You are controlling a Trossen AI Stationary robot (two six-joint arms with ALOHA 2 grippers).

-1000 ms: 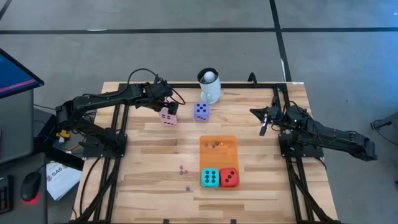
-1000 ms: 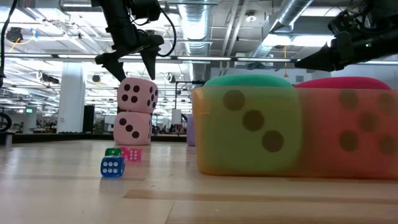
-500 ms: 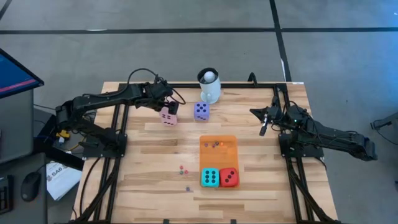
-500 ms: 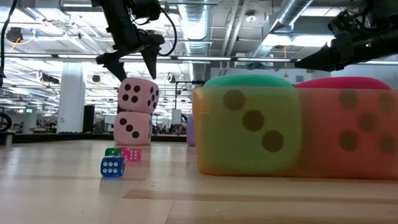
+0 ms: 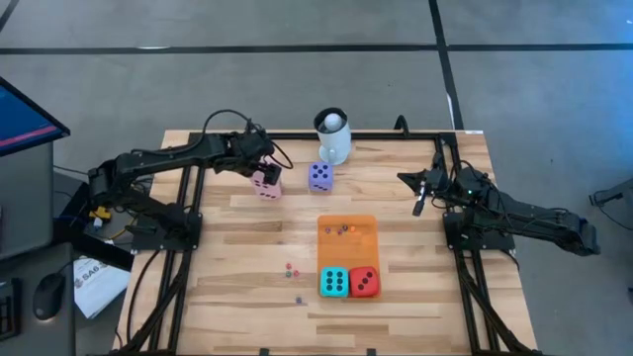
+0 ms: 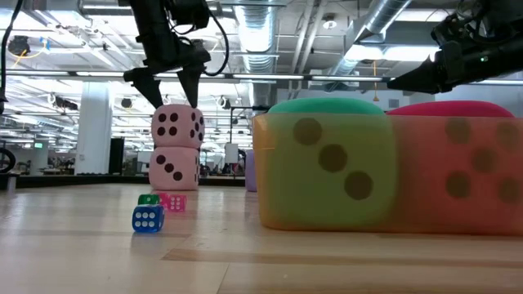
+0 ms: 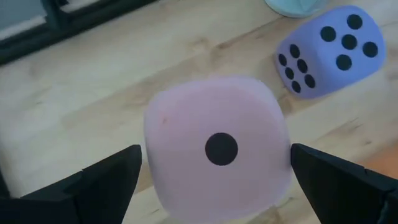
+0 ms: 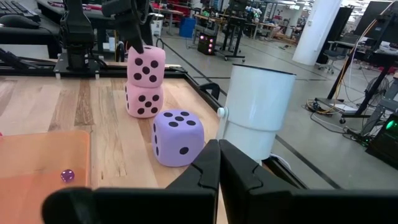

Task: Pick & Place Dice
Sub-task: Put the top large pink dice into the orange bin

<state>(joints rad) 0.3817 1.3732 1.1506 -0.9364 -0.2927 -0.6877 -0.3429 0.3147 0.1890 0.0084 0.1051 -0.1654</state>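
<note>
Two pink dice stand stacked at the table's far left: the top one (image 6: pixel 177 126) rests flat on the lower one (image 6: pixel 174 167). My left gripper (image 6: pixel 170 96) hangs open just above the stack, pointing steeply down; in the wrist view its fingers (image 7: pixel 106 177) stand on either side of the top pink die (image 7: pixel 217 146) with a slight gap at the left and none at the right. A purple die (image 5: pixel 319 176) sits on the table beside the stack. A teal die (image 5: pixel 333 282) and a red die (image 5: pixel 364 282) sit on the near end of the orange mat (image 5: pixel 347 237). My right gripper (image 5: pixel 418 203) waits shut at the right, held level.
A white mug (image 5: pixel 332 138) with a ball in it stands at the far edge behind the purple die. Tiny coloured dice (image 5: pixel 291 268) lie on the wood left of the mat, and small beads (image 5: pixel 343 229) lie on the mat's far end.
My left gripper has rolled a little about its own pointing line above the pink stack, staying in place with its fingers wide.
</note>
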